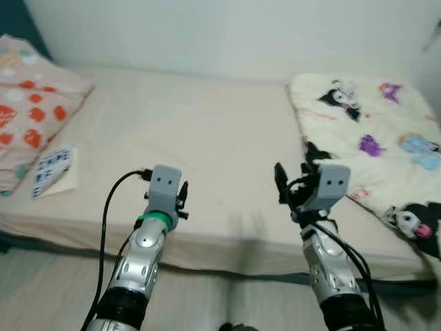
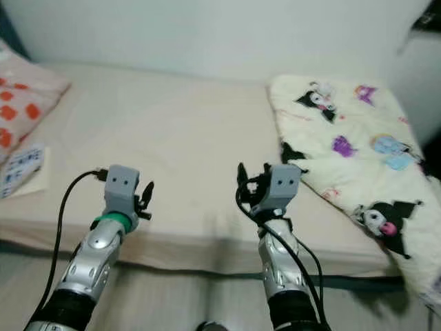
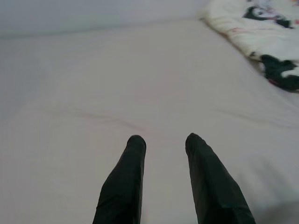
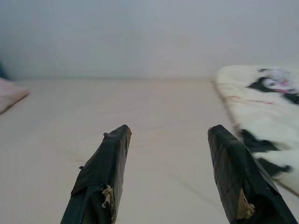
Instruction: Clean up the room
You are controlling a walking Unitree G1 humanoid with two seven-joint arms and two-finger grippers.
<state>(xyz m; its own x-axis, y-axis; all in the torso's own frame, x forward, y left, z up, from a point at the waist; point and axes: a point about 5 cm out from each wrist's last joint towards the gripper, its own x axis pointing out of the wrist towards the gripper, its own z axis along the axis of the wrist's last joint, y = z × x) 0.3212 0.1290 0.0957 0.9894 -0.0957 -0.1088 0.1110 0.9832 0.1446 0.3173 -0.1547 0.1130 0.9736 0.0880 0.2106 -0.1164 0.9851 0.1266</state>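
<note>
1. Left eye view: a cream blanket (image 1: 375,138) printed with cartoon characters lies bunched on the right side of a bed (image 1: 200,145), its far corner near the wall and its near edge spilling toward the front of the mattress. For tidying the room, this looks like the thing to handle.
2. The blanket looks soft, light and floppy. It will likely sag and trail when lifted, so a pinch on an edge or corner, such as the near left edge just beside the right gripper, seems the surest hold. It is not fragile.
3. The right gripper (image 1: 293,181) hovers over the front of the bed, just left of the blanket's edge. Its jaws are spread apart and empty, as the right wrist view confirms.
4. The left gripper (image 3: 163,142) hovers over bare sheet toward the left of the bed. Its jaws are parted with a narrower gap and hold nothing.
5. A flat card or booklet (image 1: 54,171) with blue and white squares lies near the front left edge of the bed, beside a pink cover (image 1: 31,114) with orange spots.
6. The bed carries a smooth, pale beige sheet with faint creases. A plain white wall (image 1: 227,34) stands behind it, and pale floor (image 1: 48,283) shows in front.
</note>
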